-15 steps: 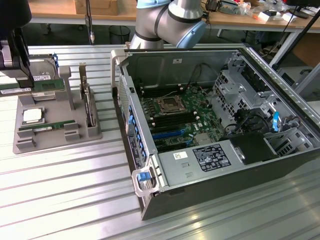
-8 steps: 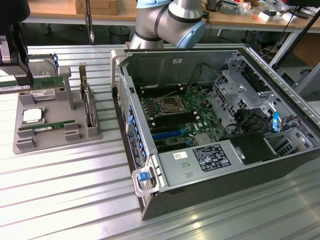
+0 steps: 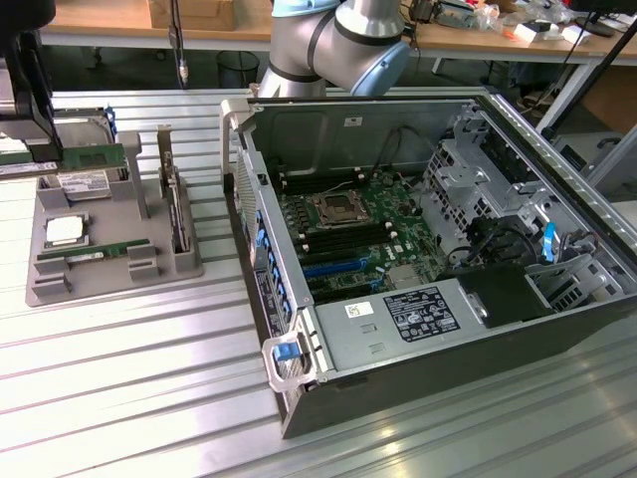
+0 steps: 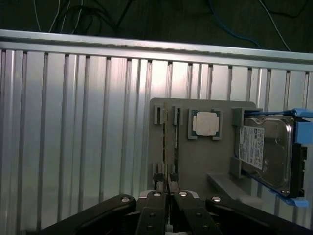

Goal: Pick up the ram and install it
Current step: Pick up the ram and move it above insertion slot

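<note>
Exterior view: a ribbed metal table [image 3: 119, 378] carries an open computer case [image 3: 478, 373], its motherboard [image 3: 348, 224] lying exposed inside. The robot arm [image 3: 338, 40] rises behind the case's far wall. On the exterior view's left, apart from the case, sits a grey tray [image 3: 100, 284] with several parts. A hard drive [image 3: 82, 184] lies at its far end, and an upright card [image 3: 177, 214] with a metal bracket stands along its side nearest the case. The ram [image 3: 85, 255] rests in its holders at the tray's near end, with nothing around it. The square silver processor [image 3: 63, 231] lies just behind the ram.

In the wrist view the gripper [image 4: 165, 182] looks down on the same tray [image 4: 205, 161]. Its fingers are pressed nearly together, with a slit between them, and they hold another stick of ram. The fingertips line up with the slotted strip of the tray beside the processor [image 4: 205, 122]. The hard drive [image 4: 264, 147] is on the processor's other side. The fingertips do not touch the tray.
</note>
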Robot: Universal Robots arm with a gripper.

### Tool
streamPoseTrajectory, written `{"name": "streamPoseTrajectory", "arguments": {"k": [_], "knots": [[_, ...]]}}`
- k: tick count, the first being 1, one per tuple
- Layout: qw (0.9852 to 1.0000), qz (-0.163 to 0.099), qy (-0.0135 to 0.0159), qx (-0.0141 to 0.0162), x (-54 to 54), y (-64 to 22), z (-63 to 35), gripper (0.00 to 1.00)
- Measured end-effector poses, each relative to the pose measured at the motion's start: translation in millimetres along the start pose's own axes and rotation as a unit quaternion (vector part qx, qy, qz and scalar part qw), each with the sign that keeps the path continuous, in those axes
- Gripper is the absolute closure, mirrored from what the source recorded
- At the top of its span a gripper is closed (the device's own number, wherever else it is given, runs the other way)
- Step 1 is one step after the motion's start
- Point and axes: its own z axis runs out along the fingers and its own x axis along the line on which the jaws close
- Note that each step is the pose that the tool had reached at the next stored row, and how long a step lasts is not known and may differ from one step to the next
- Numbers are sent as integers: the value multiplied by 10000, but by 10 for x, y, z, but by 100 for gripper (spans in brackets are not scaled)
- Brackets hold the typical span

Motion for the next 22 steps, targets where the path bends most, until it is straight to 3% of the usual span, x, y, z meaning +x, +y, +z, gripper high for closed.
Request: {"name": "streamPoseTrajectory", "arguments": {"k": [6,13,22], "knots": [[10000,-1,-13,2,-3,4,-89,87],[10000,-1,-13,1,-3,0,-91,87],[10000,-1,-14,1,4,-95,-95,87]]}}
